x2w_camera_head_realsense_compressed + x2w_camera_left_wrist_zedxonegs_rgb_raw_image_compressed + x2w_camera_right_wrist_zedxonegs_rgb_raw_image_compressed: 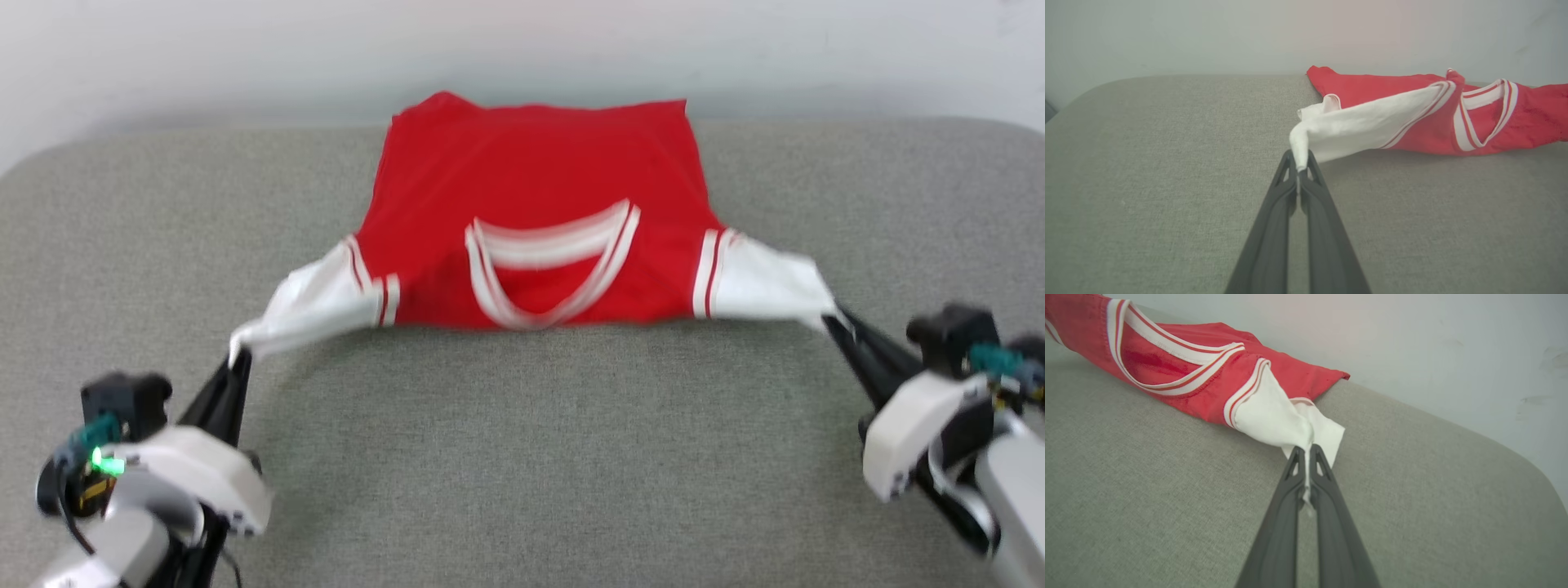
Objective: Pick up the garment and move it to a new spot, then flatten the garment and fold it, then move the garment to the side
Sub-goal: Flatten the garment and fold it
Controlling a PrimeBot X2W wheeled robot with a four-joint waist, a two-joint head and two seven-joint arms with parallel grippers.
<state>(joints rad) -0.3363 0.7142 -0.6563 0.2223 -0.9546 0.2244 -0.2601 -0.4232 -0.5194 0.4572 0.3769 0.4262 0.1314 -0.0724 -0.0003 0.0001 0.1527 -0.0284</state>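
The garment (pixel 531 171), a red jersey with white sleeves and striped trim, lies spread on the grey surface with its collar toward me and its plain back up. My left gripper (pixel 239 357) is shut on the tip of its left white sleeve (pixel 1355 122), lifting it a little. My right gripper (pixel 831 320) is shut on the tip of the other white sleeve (pixel 1278 416). In the wrist views the cloth is pinched between the left gripper (pixel 1300 163) and the right gripper (pixel 1306 451). Both sleeves are stretched outward.
The grey fabric-covered table (pixel 522 457) has rounded far corners and ends at a pale wall (pixel 522 41) just behind the garment's hem. Bare surface lies in front of the garment and to both sides.
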